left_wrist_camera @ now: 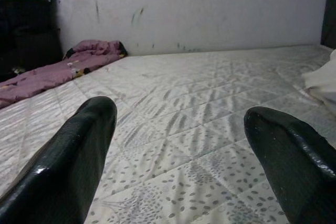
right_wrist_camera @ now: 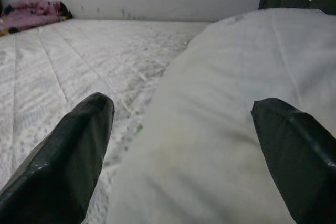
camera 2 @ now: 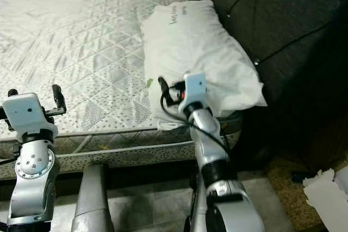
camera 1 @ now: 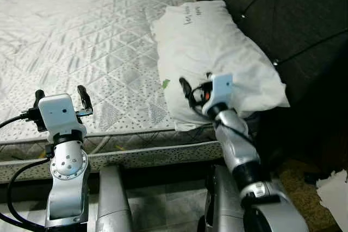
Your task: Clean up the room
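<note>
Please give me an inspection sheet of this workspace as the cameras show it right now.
Surface: bare quilted mattress, no sheet on it.
Job's things: white pillow lies along the mattress edge next to the dark tufted headboard, its near corner overhanging the bed.
Clutter: crumpled purple blanket at the far side of the mattress by the wall; white paper on the floor near the headboard.
Grippers: left pincer open over the near edge of the mattress, holding nothing; right pincer open just above the near end of the pillow.
Cables: black cable loops beside the left arm.
Surroundings: marked white wall behind the bed.
</note>
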Controlling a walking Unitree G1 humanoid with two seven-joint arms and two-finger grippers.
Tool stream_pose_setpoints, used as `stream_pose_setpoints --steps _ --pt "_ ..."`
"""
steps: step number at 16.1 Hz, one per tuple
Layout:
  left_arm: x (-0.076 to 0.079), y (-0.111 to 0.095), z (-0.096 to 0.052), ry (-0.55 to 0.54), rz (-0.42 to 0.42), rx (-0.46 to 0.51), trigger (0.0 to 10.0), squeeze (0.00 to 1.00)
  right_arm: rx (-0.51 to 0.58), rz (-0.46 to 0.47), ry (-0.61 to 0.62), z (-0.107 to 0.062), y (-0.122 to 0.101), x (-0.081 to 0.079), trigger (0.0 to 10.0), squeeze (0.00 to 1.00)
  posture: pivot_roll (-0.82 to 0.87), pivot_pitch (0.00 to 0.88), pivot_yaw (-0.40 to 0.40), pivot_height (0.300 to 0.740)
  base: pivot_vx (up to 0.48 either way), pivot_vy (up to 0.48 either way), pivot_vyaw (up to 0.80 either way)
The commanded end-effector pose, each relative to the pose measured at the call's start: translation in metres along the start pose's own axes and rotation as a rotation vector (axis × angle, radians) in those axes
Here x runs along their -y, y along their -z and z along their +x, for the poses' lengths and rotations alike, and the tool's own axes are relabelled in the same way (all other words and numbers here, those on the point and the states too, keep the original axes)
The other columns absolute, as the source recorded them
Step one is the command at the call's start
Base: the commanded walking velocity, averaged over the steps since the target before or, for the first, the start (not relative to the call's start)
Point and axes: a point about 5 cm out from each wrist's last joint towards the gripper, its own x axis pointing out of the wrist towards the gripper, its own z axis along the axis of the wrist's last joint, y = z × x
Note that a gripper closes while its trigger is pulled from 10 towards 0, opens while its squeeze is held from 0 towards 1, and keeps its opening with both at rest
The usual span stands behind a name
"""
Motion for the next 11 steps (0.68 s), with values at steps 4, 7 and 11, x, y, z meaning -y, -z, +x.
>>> stream_pose_setpoints --steps 4,7,11 --pt "-0.006 0.001 -0.008 -0.011 -0.01 -0.024 10.0 0.0 0.015 -0.095 0.045 -0.015 -0.006 0.005 10.0 0.0 0.05 0.0 -0.037 0.503 0.0 0.0 0.0" --pt "-0.001 0.005 -0.018 0.006 -0.013 -0.051 10.0 0.0 0.024 -0.024 0.035 -0.021 -0.009 0.003 10.0 0.0 0.05 0.0 -0.031 0.503 0.0 0.0 0.0" --pt "-0.003 0.006 -0.022 0.015 -0.007 -0.075 10.0 0.0 0.04 0.02 0.006 -0.014 -0.02 -0.013 10.0 0.0 0.06 0.0 -0.026 0.537 0.0 0.0 -0.41"
